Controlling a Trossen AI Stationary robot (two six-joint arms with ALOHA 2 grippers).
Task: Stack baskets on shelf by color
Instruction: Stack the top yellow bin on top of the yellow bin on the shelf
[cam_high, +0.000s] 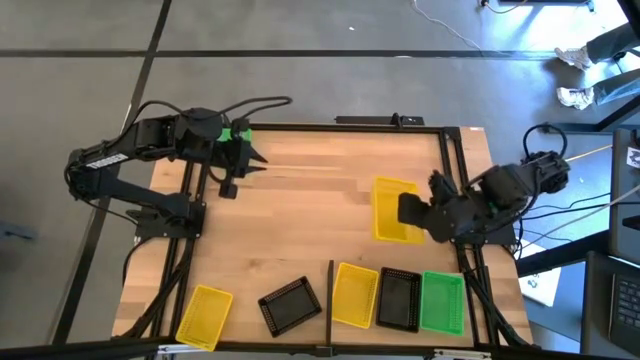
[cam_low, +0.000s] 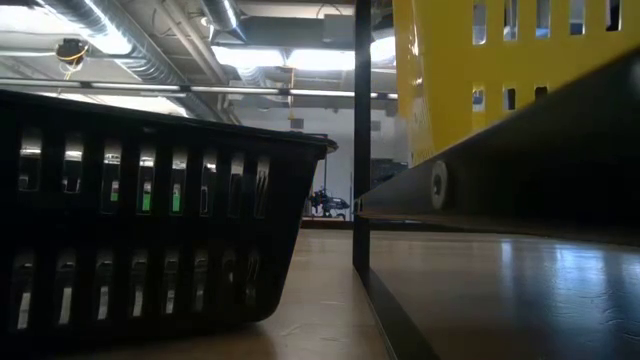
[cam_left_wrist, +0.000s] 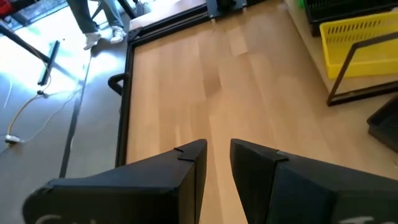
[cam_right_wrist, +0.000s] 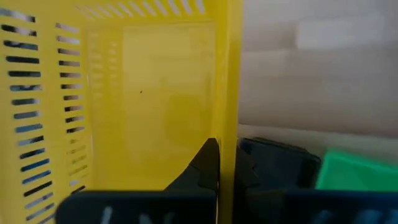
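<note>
Right hand (cam_right_wrist: 227, 163) clenched on the wall of a yellow basket (cam_high: 393, 209), holding it over the table (cam_high: 300, 220) near the right edge. Below it, on the shelf (cam_high: 345, 335) along the near edge toward the right corner: a second yellow basket (cam_high: 354, 294), a black basket (cam_high: 399, 299) and a green basket (cam_high: 442, 301), side by side. Beside the shelf, another black basket (cam_high: 290, 304) and a third yellow basket (cam_high: 205, 316) toward the near left corner. Left hand (cam_high: 256, 160) released, empty, waiting over the far left part of the table.
</note>
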